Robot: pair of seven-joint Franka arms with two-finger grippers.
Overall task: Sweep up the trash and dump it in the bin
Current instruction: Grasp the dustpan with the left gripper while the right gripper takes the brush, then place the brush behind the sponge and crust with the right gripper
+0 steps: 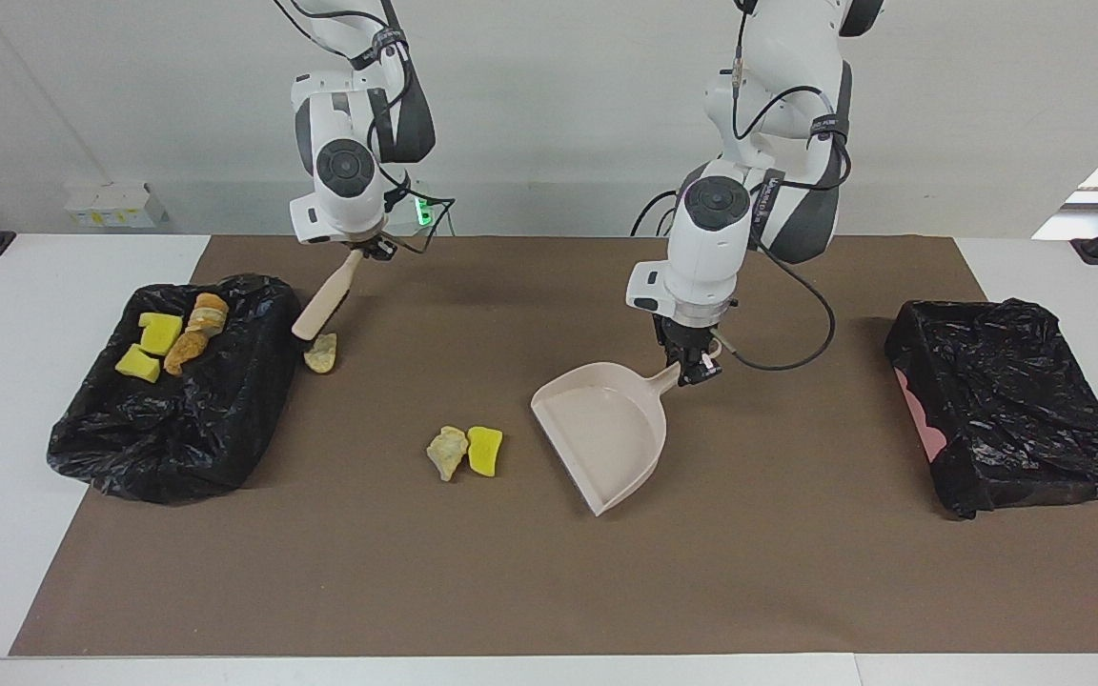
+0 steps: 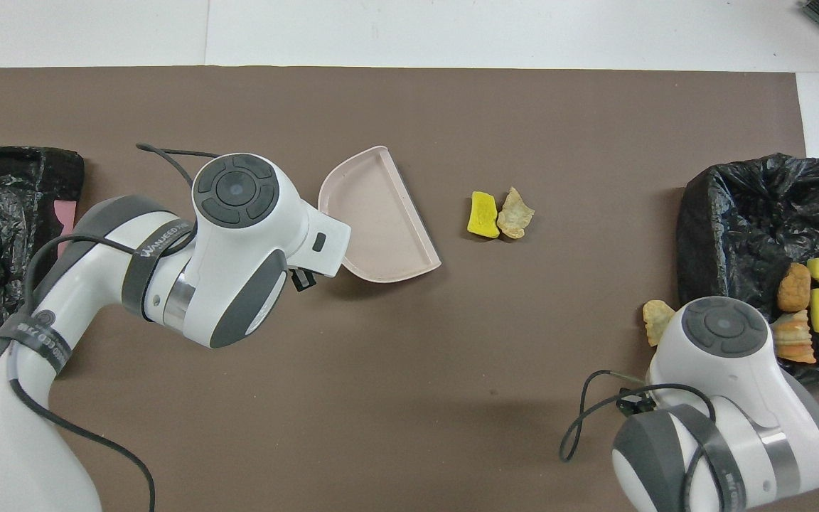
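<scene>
Lying in three places, the trash is only partly dealt with: four pieces (image 1: 171, 340) sit on the black-lined bin (image 1: 177, 419) at the right arm's end of the tabletop, one pale lump (image 1: 321, 353) rests on the brown mat (image 1: 549, 581) just beside that bin, and a rock-like lump (image 1: 447, 452) touching a yellow sponge piece (image 1: 485, 450) lie out on the mat, well apart from the bin toward the dustpan. The step in hand looks like sweeping the stray lump beside the bin. The right claw (image 1: 373, 250), closed on the handle of the brush (image 1: 322, 303), holds it slanted so its bristle end comes down right at that lump, between lump and bin. The left claw (image 1: 694, 367) grips the handle of the dustpan (image 1: 601, 438), whose open mouth is turned toward the pair of pieces, near them but not touching. Next, I judge, the brush must push the lump away from the bin toward the pan, and the pan's lip should sit flat on the mat to receive it. A second black-lined bin (image 1: 1011, 419) sits at the left arm's end.
</scene>
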